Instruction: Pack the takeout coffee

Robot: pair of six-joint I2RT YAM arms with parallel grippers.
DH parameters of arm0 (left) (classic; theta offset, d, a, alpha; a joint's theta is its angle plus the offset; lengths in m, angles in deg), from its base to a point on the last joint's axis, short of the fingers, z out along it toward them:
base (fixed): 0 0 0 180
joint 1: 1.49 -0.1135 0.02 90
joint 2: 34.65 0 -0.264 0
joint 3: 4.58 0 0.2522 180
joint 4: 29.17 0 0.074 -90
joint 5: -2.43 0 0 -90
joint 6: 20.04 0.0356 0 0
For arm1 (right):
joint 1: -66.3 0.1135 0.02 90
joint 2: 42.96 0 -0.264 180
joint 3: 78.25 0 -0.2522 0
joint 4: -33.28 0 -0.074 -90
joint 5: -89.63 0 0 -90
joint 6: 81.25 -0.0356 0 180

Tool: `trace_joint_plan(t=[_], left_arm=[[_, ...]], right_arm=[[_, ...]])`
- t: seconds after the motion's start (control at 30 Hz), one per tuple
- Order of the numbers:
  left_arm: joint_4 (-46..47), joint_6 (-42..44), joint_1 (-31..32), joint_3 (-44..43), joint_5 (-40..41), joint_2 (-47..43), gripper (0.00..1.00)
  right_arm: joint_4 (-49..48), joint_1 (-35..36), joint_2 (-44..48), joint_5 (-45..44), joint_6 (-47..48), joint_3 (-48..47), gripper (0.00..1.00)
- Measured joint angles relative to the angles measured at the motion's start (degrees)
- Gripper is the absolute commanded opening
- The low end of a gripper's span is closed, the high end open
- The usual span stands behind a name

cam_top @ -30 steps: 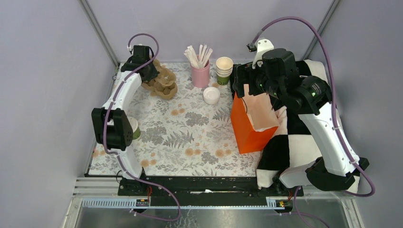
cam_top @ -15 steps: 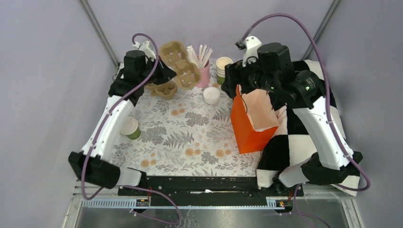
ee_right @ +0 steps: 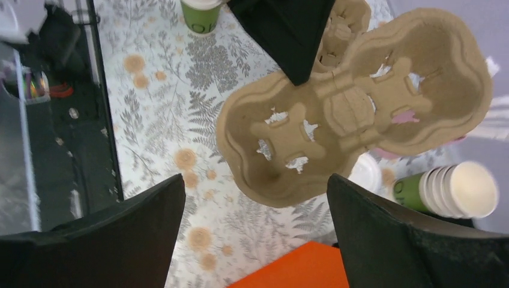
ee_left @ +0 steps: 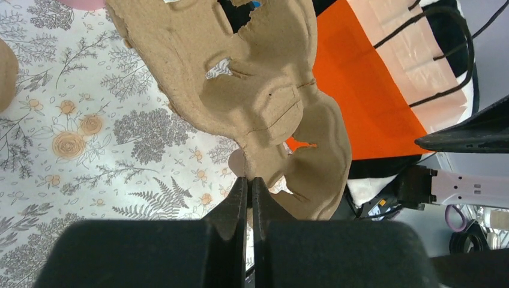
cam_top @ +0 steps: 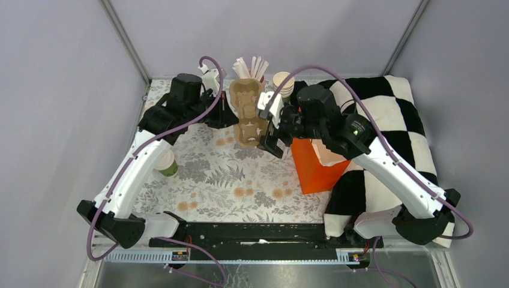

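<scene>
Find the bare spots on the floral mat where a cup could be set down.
Free: the floral mat's middle, between the green cup and the orange bag, and the strip nearer the arm bases. Crowded: the far edge, where the lifted cup carrier, pink stick cup and cup stack bunch together.

The floral-patterned desk [cam_top: 240, 174] carries a green paper cup [cam_top: 168, 165] near its left edge, a stack of cups [cam_top: 282, 83] at the back, and an orange paper bag [cam_top: 312, 168] beside a black-and-white checkered cloth [cam_top: 402, 114] on its right side.
</scene>
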Motion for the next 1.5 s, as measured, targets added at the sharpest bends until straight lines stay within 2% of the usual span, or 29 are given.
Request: trace_joint_plan(t=[0.1, 0.3, 0.47, 0.63, 1.07, 1.5], left_arm=[[-2.01, 1.16, 0.04, 0.37, -0.31, -1.22, 0.0], [-3.76, 2.25, 0.13, 1.51, -2.16, -5.14, 0.0], [-5.01, 3.19, 0.31, 2.51, -2.64, -6.45, 0.0], [-6.1, 3.69, 0.37, 3.45, -2.73, -6.99, 0.0], [-7.48, 5.01, 0.52, 3.96, -2.73, -7.43, 0.0], [-8.07, 5.29, 1.01, 4.0, -2.75, -7.43, 0.0]], right_arm=[[-1.97, 0.0, 2.01, 3.08, 8.94, 3.85, 0.89], [-5.35, 0.0, 2.56, 4.76, 17.03, 5.79, 0.83], [-8.5, 0.0, 1.2, 4.74, 17.99, 5.64, 0.76], [-9.05, 0.0, -4.46, 4.92, 18.8, 3.85, 0.69], [-10.64, 0.0, -7.23, 6.03, 20.2, 3.87, 0.66], [-10.49, 0.0, -10.34, 6.14, 22.12, 3.87, 0.58]])
